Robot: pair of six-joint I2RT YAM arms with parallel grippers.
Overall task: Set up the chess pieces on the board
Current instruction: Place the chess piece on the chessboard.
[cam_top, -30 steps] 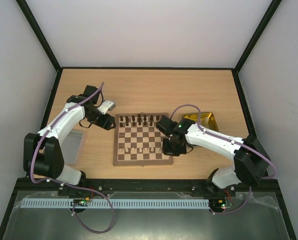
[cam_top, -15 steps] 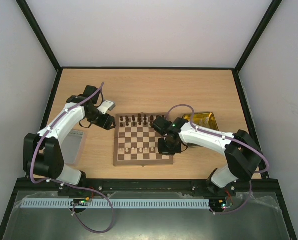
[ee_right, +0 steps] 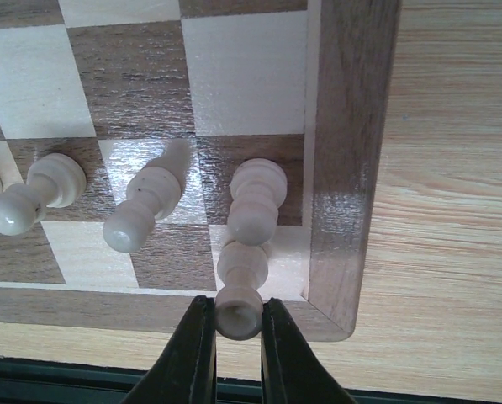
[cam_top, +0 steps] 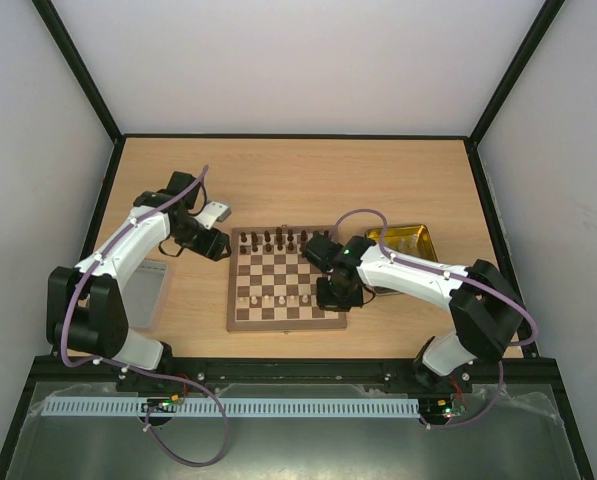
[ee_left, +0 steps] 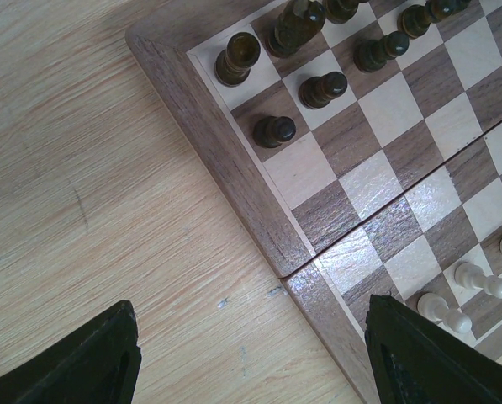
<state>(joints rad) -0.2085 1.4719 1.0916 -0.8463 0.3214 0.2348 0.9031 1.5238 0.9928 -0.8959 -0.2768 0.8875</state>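
Cream chess piece (ee_right: 242, 265) clamped upright in right tool (ee_right: 238, 318), poised at board's (ee_right: 351, 168) near-right corner square; left tool (ee_left: 251, 353) stands apart, far-left.

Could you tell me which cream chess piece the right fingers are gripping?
The pale cream turned piece over the wooden chessboard's corner square; the neighbouring cream pieces stand untouched.

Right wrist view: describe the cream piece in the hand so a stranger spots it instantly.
Find the corner of the board at the view's lower right. The cream piece sits over the pale corner square. It alone has its top pinched between the black fingers of the right hand.
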